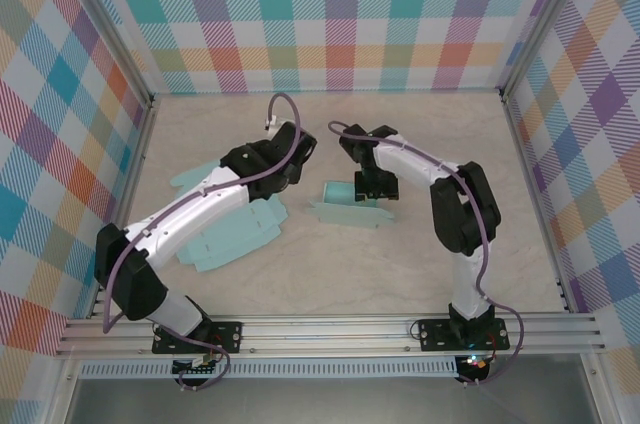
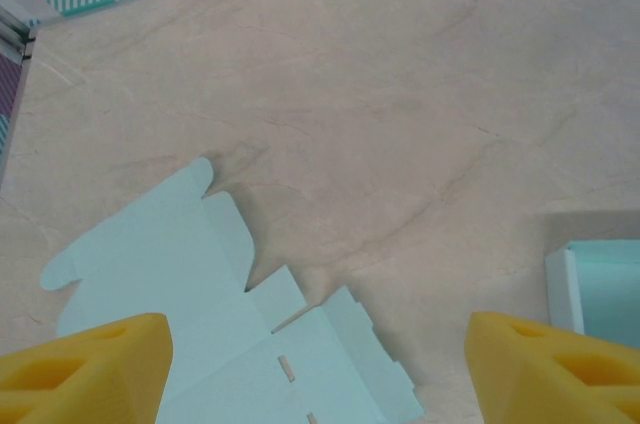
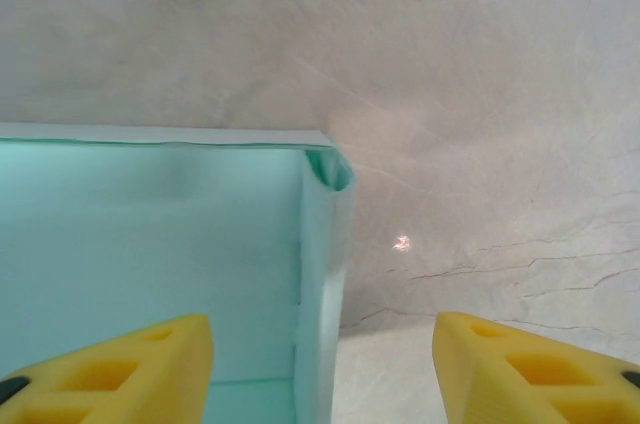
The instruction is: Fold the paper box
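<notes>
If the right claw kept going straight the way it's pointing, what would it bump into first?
Probably the upright side wall of the half-folded box, standing between the right claw's open fingers; beyond it lies bare table. Depth is unclear.

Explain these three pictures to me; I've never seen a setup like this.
Two robot arms are bolted at the near edge of a table. The overhead picture looks down on both. The other two come from cameras on the wrists, so the yellow wedges are each arm's own fingers.

The left gripper is open above a flat, unfolded paper box sheet. The right gripper is open too, straddling one upright wall of a partly folded box without gripping it. Neither holds anything.
</notes>
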You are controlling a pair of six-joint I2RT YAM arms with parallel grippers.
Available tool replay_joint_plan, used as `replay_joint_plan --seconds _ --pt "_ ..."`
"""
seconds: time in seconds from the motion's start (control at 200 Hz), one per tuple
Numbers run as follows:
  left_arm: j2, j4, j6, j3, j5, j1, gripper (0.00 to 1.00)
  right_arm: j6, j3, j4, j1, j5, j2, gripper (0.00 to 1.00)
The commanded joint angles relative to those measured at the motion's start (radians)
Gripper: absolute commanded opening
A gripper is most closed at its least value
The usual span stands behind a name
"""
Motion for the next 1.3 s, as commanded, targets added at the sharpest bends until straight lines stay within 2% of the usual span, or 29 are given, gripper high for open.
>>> replay_joint_plan --seconds 0.0,0.12,0.255,0.34,0.45,0.505,0.52,0.54,0.62,0.69,0.76,0.825,0.9,1.03,1.295 --pt "-0.090 -0.005 -0.050 -0.059 0.018 0.007 0.77 -0.064 0.049 0.000 -0.019 -0.052 -0.075 0.61" --pt "-0.202 0.033 -0.145 -0.211 0.029 0.006 0.72 -0.123 0.068 0.037 -0.067 -0.130 -0.108 0.61" --pt "-0.349 0.153 -0.280 -0.429 0.157 -0.007 0.65 -0.174 0.108 0.073 -0.130 -0.209 -0.097 0.61" --pt "-0.431 0.275 -0.343 -0.578 0.228 -0.053 0.63 -0.190 0.128 0.104 -0.170 -0.268 -0.071 0.62" --pt "-0.484 0.389 -0.404 -0.722 0.219 -0.147 0.62 -0.207 0.163 0.123 -0.206 -0.323 -0.012 0.60" --pt "-0.486 0.437 -0.420 -0.771 0.205 -0.193 0.62 -0.217 0.211 0.097 -0.219 -0.347 0.038 0.73" --pt "-0.482 0.451 -0.424 -0.780 0.203 -0.205 0.62 -0.219 0.223 0.092 -0.220 -0.348 0.052 0.79" --pt "-0.475 0.469 -0.431 -0.794 0.202 -0.219 0.62 -0.224 0.238 0.088 -0.221 -0.344 0.069 0.83" --pt "-0.417 0.552 -0.438 -0.824 0.203 -0.273 0.61 -0.248 0.284 0.095 -0.221 -0.316 0.127 0.84" --pt "-0.340 0.602 -0.432 -0.813 0.198 -0.317 0.60 -0.260 0.325 0.089 -0.224 -0.295 0.175 0.80" --pt "-0.256 0.651 -0.418 -0.793 0.191 -0.351 0.57 -0.257 0.364 0.076 -0.227 -0.293 0.220 0.69" --pt "-0.178 0.696 -0.410 -0.766 0.194 -0.371 0.53 -0.257 0.387 0.070 -0.231 -0.306 0.251 0.65" --pt "-0.086 0.727 -0.417 -0.731 0.210 -0.373 0.48 -0.256 0.402 0.056 -0.235 -0.300 0.279 0.63" --pt "0.020 0.711 -0.417 -0.656 0.200 -0.372 0.48 -0.269 0.373 0.043 -0.244 -0.305 0.287 0.54" --pt "0.164 0.653 -0.427 -0.537 0.212 -0.303 0.45 -0.253 0.154 0.122 -0.249 -0.319 0.163 0.53"
